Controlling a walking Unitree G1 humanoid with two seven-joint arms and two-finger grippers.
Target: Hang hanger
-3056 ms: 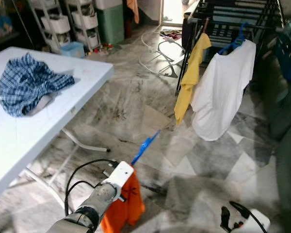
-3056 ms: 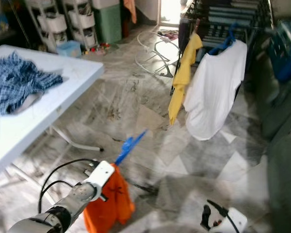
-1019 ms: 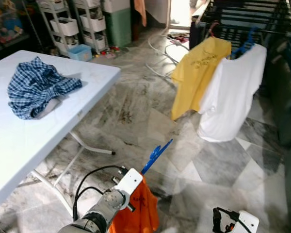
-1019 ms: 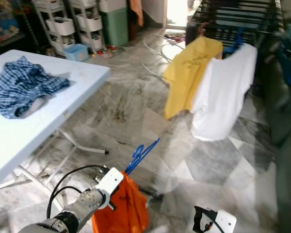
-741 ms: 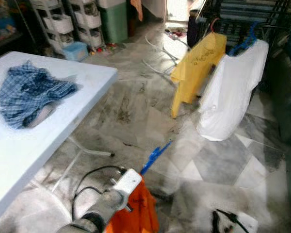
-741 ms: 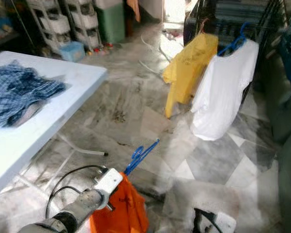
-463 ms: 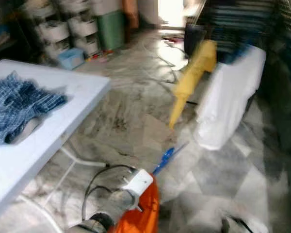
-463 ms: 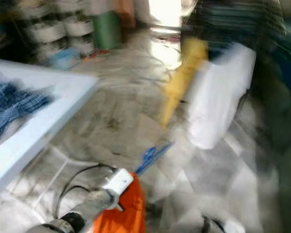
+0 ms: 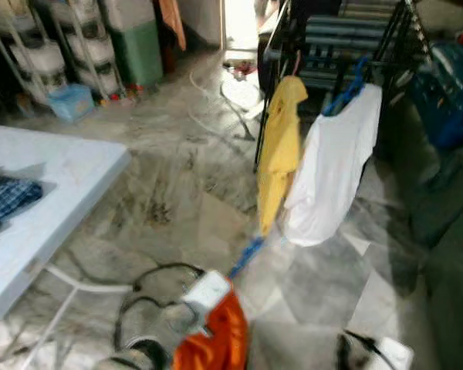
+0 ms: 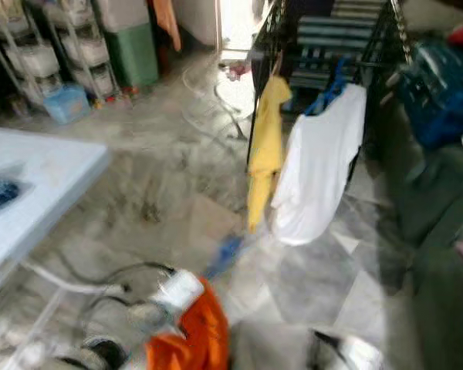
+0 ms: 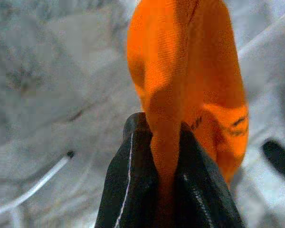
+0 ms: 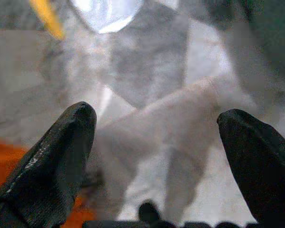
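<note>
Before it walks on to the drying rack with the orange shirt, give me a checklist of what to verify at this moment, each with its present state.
1. Left gripper clamped on the orange shirt: ok, fabric pinched between its black fingers.
2. Blue plastic hanger with the shirt: ok, its hook pokes out above the fabric.
3. Right gripper free: ok, fingers spread wide over the marble floor, holding nothing.
4. Black drying rack ahead: ok, with a yellow shirt and white shirt hanging on it.
5. Free rail space for another hanger: cannot tell.
6. Steady view: not ok, the head views are blurred.
</note>
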